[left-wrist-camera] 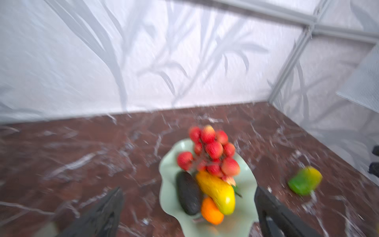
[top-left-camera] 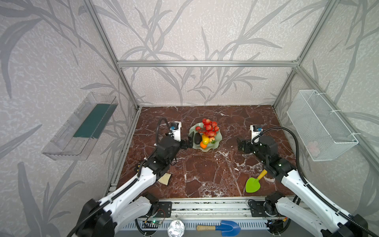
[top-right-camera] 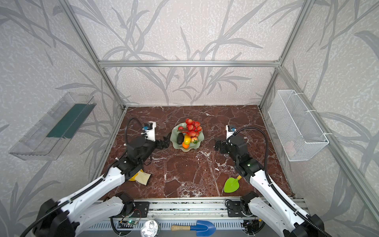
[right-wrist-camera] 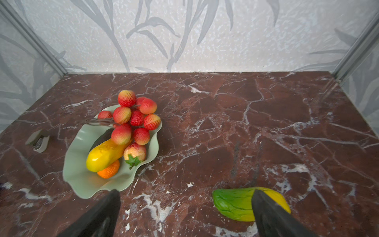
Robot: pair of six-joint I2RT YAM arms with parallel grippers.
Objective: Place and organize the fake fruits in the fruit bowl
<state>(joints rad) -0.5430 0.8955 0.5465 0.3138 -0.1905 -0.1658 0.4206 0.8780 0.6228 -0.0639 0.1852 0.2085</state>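
my right claw (right-wrist-camera: pixel 184 190) is spread, empty; green fruit (right-wrist-camera: pixel 233 203) lies on the table partly under one jaw, long axis jaw to jaw. bowl (top-left-camera: pixel 217 141) at my 9 o'clock, left claw (top-left-camera: pixel 190 142) spread beside it.

Both arms stretch forward and angle inward. The left end effector (top-left-camera: pixel 188 143) and the right end effector (top-left-camera: pixel 240 145) point forward, jaws spread wide, empty.
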